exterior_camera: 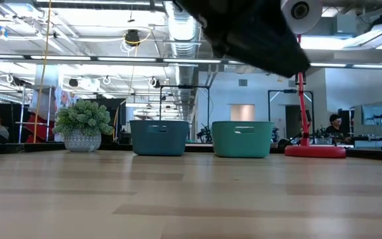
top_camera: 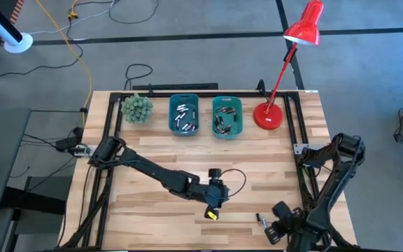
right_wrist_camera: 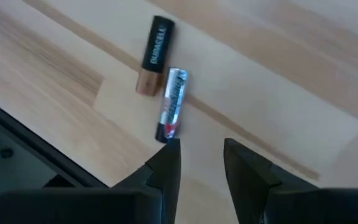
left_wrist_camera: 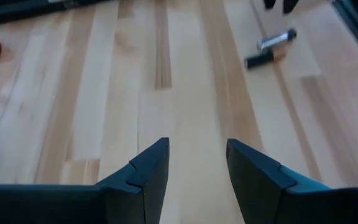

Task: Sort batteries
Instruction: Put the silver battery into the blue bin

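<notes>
Overhead cam looks straight down on the whole surface. Low cam sits at surface height, facing level toward the two teal bins, which the overhead sees too. Both wrist cams hang close over the wood, and both catch the same two batteries lying loose.

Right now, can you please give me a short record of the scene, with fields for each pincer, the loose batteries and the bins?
left pincer: open, empty, over bare wood near the table's front middle
right pincer: open, empty, low at the front right, just short of the silver battery
loose batteries: a silver battery and a black and copper battery, lying close together on the table
blue bin: holds batteries
green bin: holds batteries
sorting: not finished
</notes>
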`<state>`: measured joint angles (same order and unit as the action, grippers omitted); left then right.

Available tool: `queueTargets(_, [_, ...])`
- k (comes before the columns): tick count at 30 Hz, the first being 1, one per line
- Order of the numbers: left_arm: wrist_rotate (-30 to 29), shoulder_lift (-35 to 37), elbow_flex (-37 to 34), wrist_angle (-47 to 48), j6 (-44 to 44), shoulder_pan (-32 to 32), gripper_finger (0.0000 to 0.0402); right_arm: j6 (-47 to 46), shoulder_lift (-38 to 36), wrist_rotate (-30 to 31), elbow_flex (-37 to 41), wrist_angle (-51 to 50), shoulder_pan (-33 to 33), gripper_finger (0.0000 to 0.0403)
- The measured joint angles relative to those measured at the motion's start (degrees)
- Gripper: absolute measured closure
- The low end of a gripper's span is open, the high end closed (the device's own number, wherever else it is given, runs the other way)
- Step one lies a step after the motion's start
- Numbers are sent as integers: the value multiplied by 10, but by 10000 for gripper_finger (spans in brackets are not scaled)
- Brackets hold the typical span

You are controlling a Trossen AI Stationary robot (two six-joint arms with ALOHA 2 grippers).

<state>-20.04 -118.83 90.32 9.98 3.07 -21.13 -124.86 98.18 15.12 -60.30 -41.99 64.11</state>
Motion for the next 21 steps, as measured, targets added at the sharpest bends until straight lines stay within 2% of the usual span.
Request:
queueTargets(8, [0,0,0,70,12,-2,247,13,34,-7,-70,-70,-45,265])
queueTargets(13, [5,0,0,74,-12,-3,247,22,53,-35,-76,-57,-64,265])
queueTargets(21, [6,21,-1,99,-29,-3,247,18,62,-37,-76,-61,-69,265])
